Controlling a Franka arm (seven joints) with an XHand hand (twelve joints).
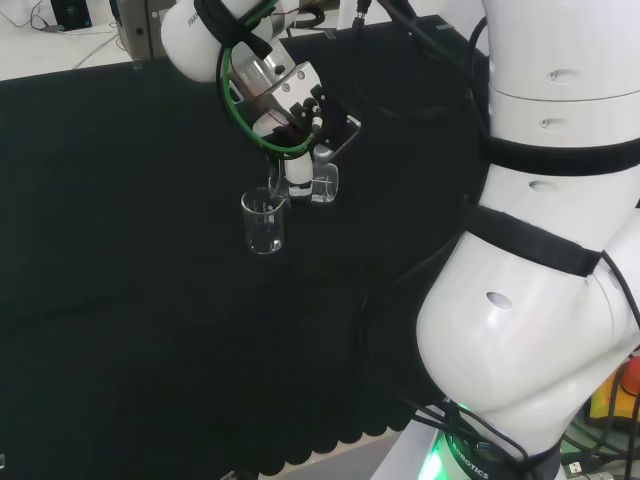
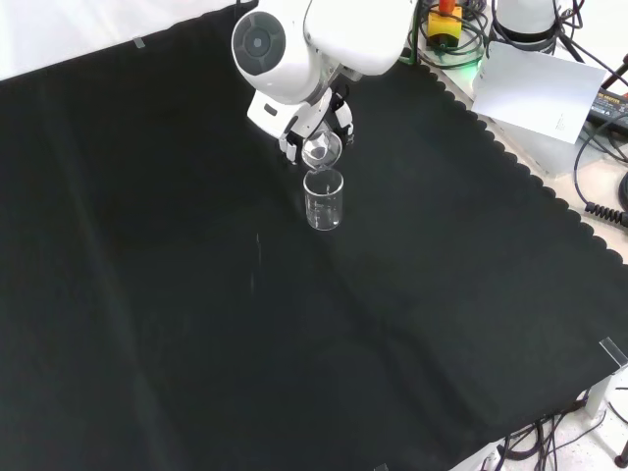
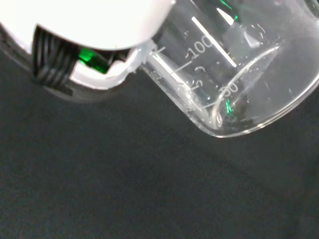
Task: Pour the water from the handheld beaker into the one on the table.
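Observation:
A clear glass beaker [image 1: 265, 222] [image 2: 324, 199] stands upright on the black cloth. Just beyond it in the front view, my hand [image 1: 305, 108] [image 2: 312, 128] is shut on a second clear beaker [image 1: 323, 184] [image 2: 321, 150] [image 3: 234, 74]. That beaker is tipped over, its mouth leaning toward the rim of the standing one. In the wrist view its printed scale and its base are close up, beside a blurred white part of the hand [image 3: 99, 25]. I cannot tell how much water is in either beaker.
The arm's big white links [image 1: 540, 250] stand at the right of the head view, and a link with a round grey cap [image 2: 260, 44] sits above the hand in the front view. A white sheet [image 2: 540, 88] and cables lie past the cloth's scalloped edge [image 2: 510, 162].

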